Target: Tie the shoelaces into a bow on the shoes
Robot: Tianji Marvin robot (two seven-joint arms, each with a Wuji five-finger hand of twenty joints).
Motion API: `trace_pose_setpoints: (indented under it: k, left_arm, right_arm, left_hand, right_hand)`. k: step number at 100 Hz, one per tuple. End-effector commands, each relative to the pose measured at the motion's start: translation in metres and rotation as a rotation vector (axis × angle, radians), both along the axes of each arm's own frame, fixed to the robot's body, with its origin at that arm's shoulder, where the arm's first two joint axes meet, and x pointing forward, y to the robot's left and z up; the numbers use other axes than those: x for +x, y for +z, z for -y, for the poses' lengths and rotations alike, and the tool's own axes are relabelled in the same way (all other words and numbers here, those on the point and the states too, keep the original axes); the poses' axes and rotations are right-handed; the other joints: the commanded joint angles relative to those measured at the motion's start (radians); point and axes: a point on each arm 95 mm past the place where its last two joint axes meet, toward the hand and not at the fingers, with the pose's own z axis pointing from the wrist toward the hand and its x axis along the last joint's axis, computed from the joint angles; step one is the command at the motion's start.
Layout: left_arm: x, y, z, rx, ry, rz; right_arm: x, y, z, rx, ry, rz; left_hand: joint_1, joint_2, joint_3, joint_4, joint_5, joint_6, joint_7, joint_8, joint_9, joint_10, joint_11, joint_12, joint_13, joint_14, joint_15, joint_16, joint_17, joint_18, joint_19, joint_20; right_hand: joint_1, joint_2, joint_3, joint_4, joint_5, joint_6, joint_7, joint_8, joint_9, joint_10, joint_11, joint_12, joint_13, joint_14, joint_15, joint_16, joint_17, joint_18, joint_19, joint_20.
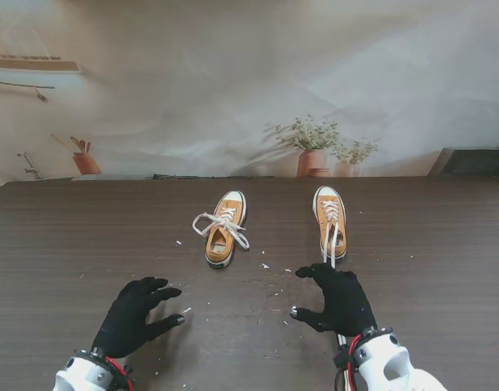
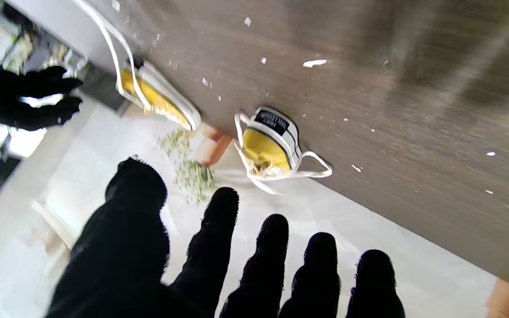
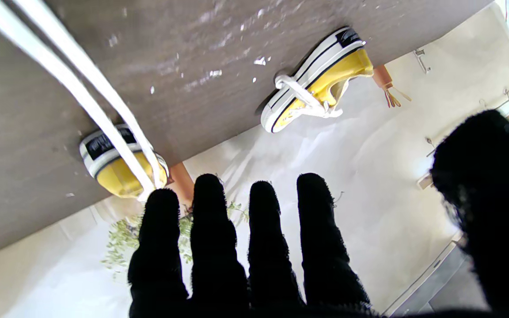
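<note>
two yellow shoes sit on the dark worktop (image 1: 86, 244), the left shoe (image 1: 224, 229) with loose looped laces and the right shoe (image 1: 330, 214) with laces (image 1: 332, 244) trailing toward the near side. the left robot hand (image 1: 135, 316) is spread and holds nothing. the right robot hand (image 1: 341, 298) is spread too, just over the middle of the right shoe's laces.

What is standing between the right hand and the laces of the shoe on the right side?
Nothing visible. The right hand hovers open just nearer to me than the right shoe, whose untied laces trail straight toward it and pass under the hand. Only small white specks lie on the table nearby.
</note>
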Motion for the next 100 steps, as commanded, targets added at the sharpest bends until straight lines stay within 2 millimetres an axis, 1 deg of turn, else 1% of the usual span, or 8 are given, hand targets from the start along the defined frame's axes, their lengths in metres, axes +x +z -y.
trace_pose_setpoints:
  k: [1,12,23,35,52,72,100]
  left_arm:
    - [0.0,-0.002,0.0,-0.009,0.017,-0.003]
    - [0.0,-0.002,-0.001,-0.019,0.041,0.013]
    - [0.0,0.0,-0.003,-0.024,0.048,0.022]
    - [-0.001,0.0,-0.003,-0.032,0.059,0.031]
    - [-0.001,-0.001,-0.001,-0.041,0.056,0.029]
    - [0.001,-0.003,0.004,-0.044,0.045,0.021]
    - [0.004,-0.005,0.011,-0.031,0.031,0.01]
  right_arm:
    - [0.023,0.023,0.006,-0.022,0.003,0.079]
    - [0.05,0.033,0.012,-0.086,0.005,0.103]
    - [0.077,0.038,0.017,-0.155,-0.005,0.113]
    - [0.105,0.038,0.021,-0.242,-0.02,0.123]
    - [0.141,0.029,0.035,-0.4,-0.04,0.191]
    - [0.166,0.017,0.051,-0.532,-0.035,0.219]
    - [0.187,0.0,0.062,-0.634,-0.037,0.195]
  left_hand:
    - [0.028,0.03,-0.034,0.015,0.024,0.01,0.005,0.02,0.009,0.011,0.011,0.018,0.023,0.0,0.012,0.025,0.007,0.013,-0.009,0.006]
    - [0.03,0.029,-0.032,0.016,0.028,0.012,0.006,0.02,0.01,0.014,0.017,0.017,0.015,0.003,0.03,0.028,0.009,0.01,-0.01,0.004]
    - [0.029,0.029,-0.032,0.017,0.029,0.012,0.008,0.02,0.009,0.015,0.02,0.016,0.006,0.006,0.05,0.028,0.01,0.012,-0.011,0.002]
    - [0.031,0.028,-0.03,0.017,0.029,0.016,0.007,0.02,0.007,0.017,0.021,0.014,-0.004,0.006,0.069,0.025,0.01,0.011,-0.011,-0.001]
    - [0.032,0.031,-0.028,0.018,0.028,0.015,0.006,0.019,0.004,0.019,0.021,0.012,-0.014,0.006,0.088,0.018,0.011,0.01,-0.011,-0.003]
    - [0.035,0.033,-0.026,0.019,0.029,0.019,0.006,0.018,0.002,0.023,0.022,0.012,-0.017,0.009,0.102,0.011,0.013,0.011,-0.01,-0.004]
    - [0.036,0.036,-0.023,0.019,0.027,0.017,0.006,0.017,-0.002,0.021,0.024,0.011,-0.021,0.01,0.112,0.004,0.016,0.01,-0.009,-0.006]
  right_hand:
    - [0.019,-0.005,-0.015,0.022,0.016,-0.027,-0.009,0.002,0.024,-0.014,-0.006,-0.016,0.016,-0.017,-0.007,-0.004,0.003,-0.039,-0.007,-0.014]
    - [0.016,-0.012,-0.003,0.022,0.013,-0.031,-0.007,0.004,0.027,-0.016,-0.008,-0.016,0.02,-0.021,-0.005,-0.005,0.006,-0.042,-0.003,-0.017]
    - [0.011,-0.016,0.003,0.02,0.011,-0.034,-0.003,0.006,0.025,-0.019,-0.008,-0.015,0.02,-0.023,-0.003,-0.005,0.009,-0.043,0.002,-0.019]
    - [0.003,-0.015,0.009,0.019,-0.003,-0.037,-0.002,0.006,0.015,-0.021,-0.008,-0.014,0.015,-0.024,-0.002,-0.006,0.006,-0.044,0.006,-0.023]
    - [-0.001,-0.044,0.042,0.017,-0.01,-0.042,0.014,0.011,0.004,-0.022,0.002,-0.009,0.015,-0.028,0.01,-0.006,0.008,-0.042,0.02,-0.032]
    - [-0.002,-0.072,0.076,0.014,-0.02,-0.048,0.025,0.014,-0.005,-0.026,0.01,-0.006,0.017,-0.03,0.016,-0.007,0.012,-0.041,0.035,-0.042]
    - [0.001,-0.088,0.094,0.012,-0.026,-0.054,0.032,0.015,-0.009,-0.027,0.016,-0.005,0.023,-0.03,0.02,-0.006,0.017,-0.037,0.048,-0.053]
